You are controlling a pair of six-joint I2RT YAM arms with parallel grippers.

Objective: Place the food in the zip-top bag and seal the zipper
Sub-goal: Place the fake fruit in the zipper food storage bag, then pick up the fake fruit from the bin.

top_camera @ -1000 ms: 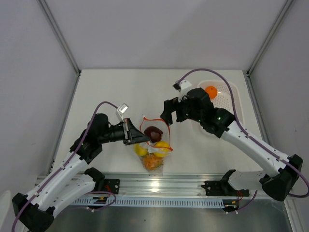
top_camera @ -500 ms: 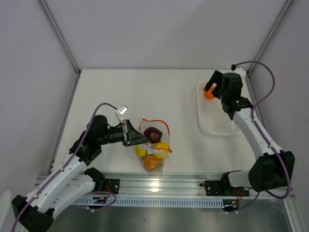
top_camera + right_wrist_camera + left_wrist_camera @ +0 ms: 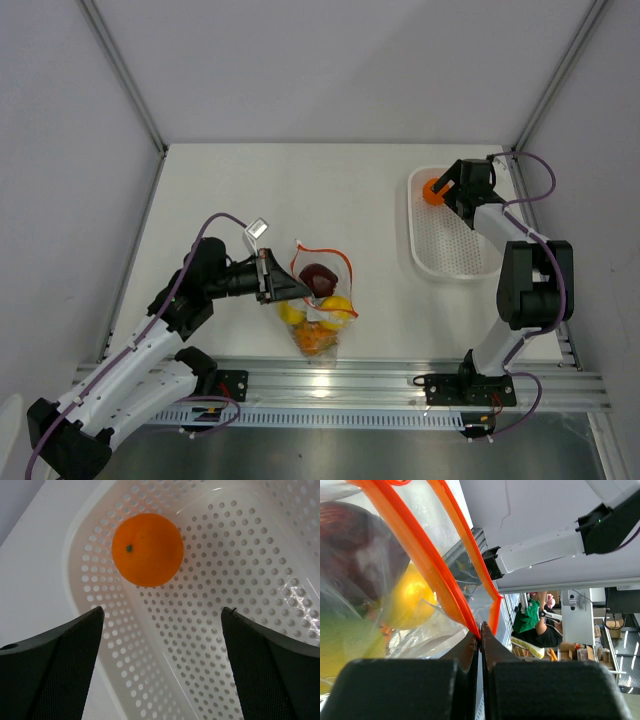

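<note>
The clear zip-top bag [image 3: 318, 305] is held upright over the table with its red-orange zipper [image 3: 322, 252] gaping open. Inside it sit a dark red-purple fruit [image 3: 318, 274], yellow fruits [image 3: 336, 301] and an orange piece [image 3: 318, 338]. My left gripper [image 3: 290, 287] is shut on the zipper strip [image 3: 422, 565] at the bag's mouth corner. An orange [image 3: 433, 190] lies in the far left corner of the white perforated basket [image 3: 455, 255]. My right gripper [image 3: 443, 187] is open just above it; the orange [image 3: 147, 549] shows ahead of the spread fingers [image 3: 55, 667].
The white basket [image 3: 240, 605] stands at the back right near the wall frame. The aluminium rail [image 3: 330, 385] runs along the near edge.
My right arm has swung from beside the bag, back and right, to the basket and now hovers over the orange. My left gripper has kept its hold on the bag.
</note>
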